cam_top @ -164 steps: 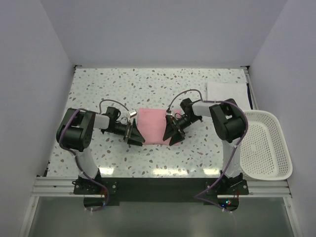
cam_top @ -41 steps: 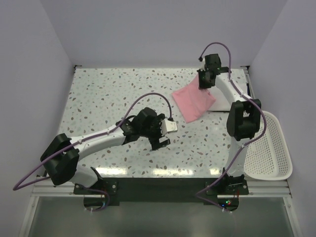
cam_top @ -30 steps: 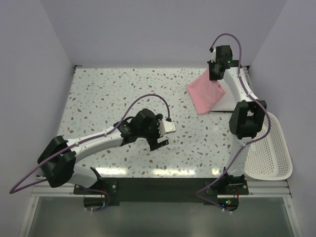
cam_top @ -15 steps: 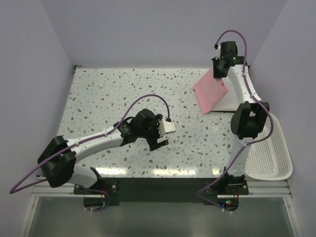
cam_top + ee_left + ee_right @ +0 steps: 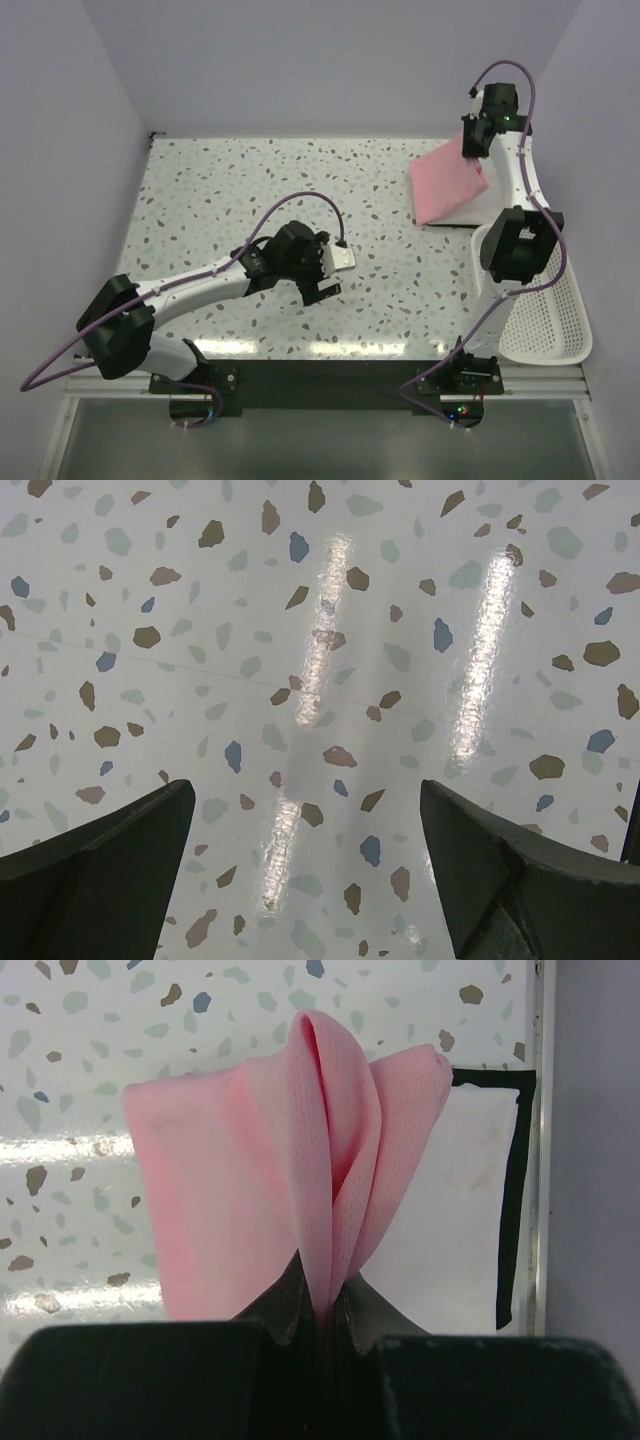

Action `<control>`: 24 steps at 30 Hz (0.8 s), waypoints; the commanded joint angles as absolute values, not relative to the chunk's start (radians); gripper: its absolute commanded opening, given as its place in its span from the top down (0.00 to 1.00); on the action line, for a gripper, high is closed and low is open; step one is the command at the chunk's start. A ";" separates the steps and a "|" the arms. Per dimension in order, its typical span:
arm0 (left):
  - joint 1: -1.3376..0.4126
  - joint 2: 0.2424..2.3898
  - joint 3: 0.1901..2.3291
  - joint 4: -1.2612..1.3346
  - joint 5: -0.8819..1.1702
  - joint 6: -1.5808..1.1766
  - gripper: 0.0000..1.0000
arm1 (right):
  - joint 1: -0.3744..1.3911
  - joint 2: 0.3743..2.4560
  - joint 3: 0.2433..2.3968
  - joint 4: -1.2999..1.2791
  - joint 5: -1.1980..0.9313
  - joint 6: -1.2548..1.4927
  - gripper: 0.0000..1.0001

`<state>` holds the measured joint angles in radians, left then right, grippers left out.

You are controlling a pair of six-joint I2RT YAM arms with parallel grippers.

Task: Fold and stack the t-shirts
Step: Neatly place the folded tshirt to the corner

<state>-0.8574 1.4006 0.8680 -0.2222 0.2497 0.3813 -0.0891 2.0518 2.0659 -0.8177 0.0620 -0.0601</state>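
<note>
the right tool point(image 5: 322, 1305) is clamped on the pink t-shirt point(image 5: 300, 1160), its two dark fingers pressed together with a bunched edge of cloth caught between them. straight ahead of the fingertips the cloth rises in a rounded fold of several layers, then spreads into a flatter panel to the tool's left side in the wrist view. the fabric is a pale, even pink with a fine dotted knit, smooth apart from the gathers at the grip. from the top camera it reads as a tilted, folded sheet hanging from the right tool point(image 5: 472, 143) at the far right of the counter point(image 5: 250, 180).

past the pink cloth, beyond and to the right of the fingertips, lies the white t-shirt point(image 5: 450, 1210), a flat folded rectangle with a dark line along its right edge. the pink panel overlaps it in both views; whether the two touch i cannot tell.

the left tool point(image 5: 305, 790) has its fingers spread wide apart with only speckled counter between them, well away from both shirts. a white perforated basket point(image 5: 545, 310) sits near the right arm's base.
</note>
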 commanded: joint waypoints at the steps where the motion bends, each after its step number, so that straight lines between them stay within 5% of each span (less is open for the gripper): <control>1: -0.850 1.410 0.890 -0.230 0.259 0.396 0.00 | -0.107 2.014 2.049 -0.738 0.037 -0.118 1.00; 24: -0.831 1.456 0.942 -0.298 0.276 0.377 0.00 | -0.201 2.163 1.919 -0.522 0.049 -0.207 1.00</control>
<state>-0.8509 1.4494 0.8860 -0.2874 0.2535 0.3866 -0.1890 2.1578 1.9232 -0.6003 0.0353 -0.1795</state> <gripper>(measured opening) 0.997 0.056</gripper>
